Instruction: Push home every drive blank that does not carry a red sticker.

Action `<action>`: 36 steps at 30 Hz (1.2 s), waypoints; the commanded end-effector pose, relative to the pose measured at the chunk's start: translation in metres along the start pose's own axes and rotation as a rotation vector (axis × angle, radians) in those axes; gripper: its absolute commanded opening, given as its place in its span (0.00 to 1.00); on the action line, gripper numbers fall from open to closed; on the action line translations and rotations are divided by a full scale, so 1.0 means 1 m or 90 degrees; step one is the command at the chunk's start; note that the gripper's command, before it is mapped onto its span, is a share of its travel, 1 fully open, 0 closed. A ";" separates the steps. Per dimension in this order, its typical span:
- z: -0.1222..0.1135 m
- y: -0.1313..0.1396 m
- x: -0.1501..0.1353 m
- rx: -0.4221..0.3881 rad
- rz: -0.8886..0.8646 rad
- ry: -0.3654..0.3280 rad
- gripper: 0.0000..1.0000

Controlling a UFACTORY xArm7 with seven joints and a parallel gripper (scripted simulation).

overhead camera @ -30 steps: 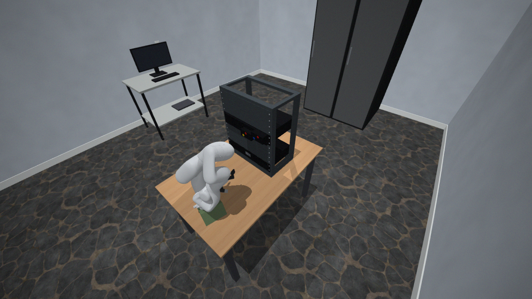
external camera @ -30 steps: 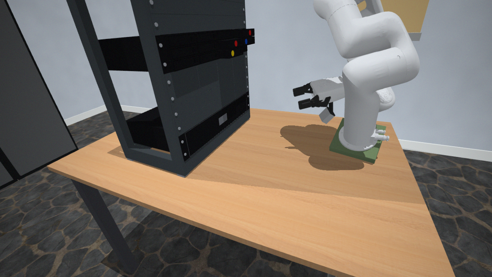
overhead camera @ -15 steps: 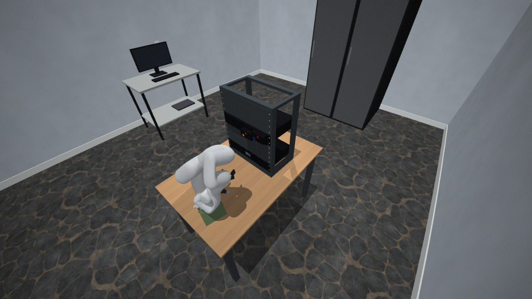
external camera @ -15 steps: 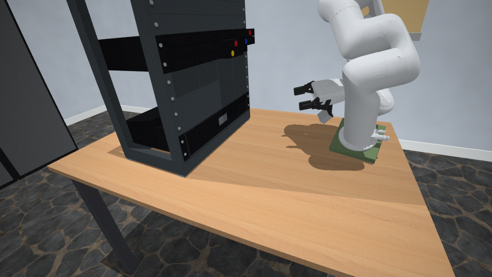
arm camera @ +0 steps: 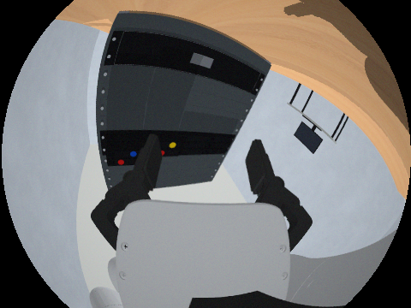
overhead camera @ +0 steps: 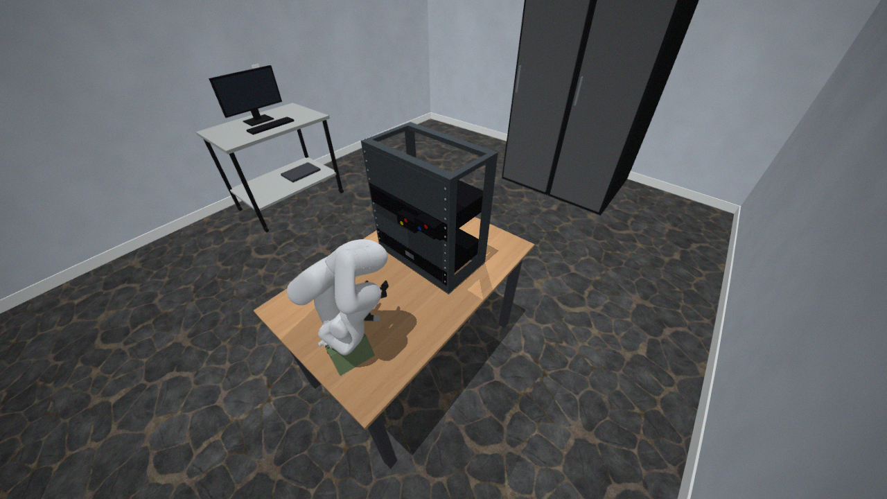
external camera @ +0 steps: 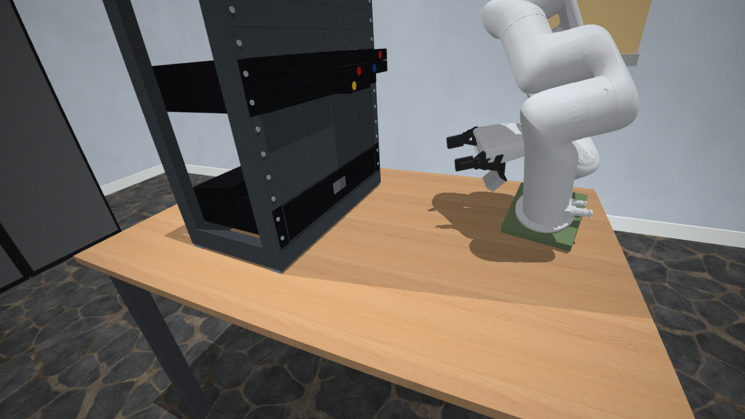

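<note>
A dark rack (overhead camera: pixel 427 204) stands on the wooden table (overhead camera: pixel 396 310). Its black storage chassis (external camera: pixel 307 78) sits in the upper part of the front. Four blanks stand out of it: one with a yellow sticker (external camera: pixel 354 84), one with a blue sticker (external camera: pixel 374 67) and two with red stickers (external camera: pixel 358 70) (external camera: pixel 379 54). In the wrist view the yellow (arm camera: pixel 173 145), blue (arm camera: pixel 134 153) and one red sticker (arm camera: pixel 122 162) show; my left finger partly hides another red one. My gripper (external camera: pixel 465 151) is open and empty, well short of the rack front and lower than the chassis.
A second black unit (external camera: pixel 327 195) sits low in the rack. My arm's green base plate (external camera: pixel 544 221) is on the table. A desk with a monitor (overhead camera: pixel 263 133) and a tall dark cabinet (overhead camera: pixel 589 93) stand on the floor beyond the table.
</note>
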State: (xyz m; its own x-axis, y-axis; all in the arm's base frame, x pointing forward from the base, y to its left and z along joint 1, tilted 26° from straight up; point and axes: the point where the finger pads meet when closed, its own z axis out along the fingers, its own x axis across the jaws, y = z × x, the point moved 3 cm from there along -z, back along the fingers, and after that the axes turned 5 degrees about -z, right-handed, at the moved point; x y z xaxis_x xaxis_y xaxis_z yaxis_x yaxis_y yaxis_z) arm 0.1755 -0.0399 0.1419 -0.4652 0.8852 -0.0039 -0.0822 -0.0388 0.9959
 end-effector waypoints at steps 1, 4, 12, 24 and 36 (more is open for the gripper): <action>0.005 0.011 -0.007 -0.056 -0.090 -0.016 1.00; 0.005 0.011 -0.007 -0.056 -0.090 -0.016 1.00; 0.005 0.011 -0.007 -0.056 -0.090 -0.016 1.00; 0.009 0.022 -0.010 -0.086 -0.135 -0.015 1.00; 0.009 0.022 -0.010 -0.086 -0.135 -0.015 1.00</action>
State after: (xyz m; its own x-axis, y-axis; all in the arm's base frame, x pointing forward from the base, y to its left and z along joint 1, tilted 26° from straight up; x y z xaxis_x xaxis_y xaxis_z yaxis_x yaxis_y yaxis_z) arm 0.1755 -0.0399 0.1419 -0.4652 0.8852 -0.0039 -0.0822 -0.0388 0.9959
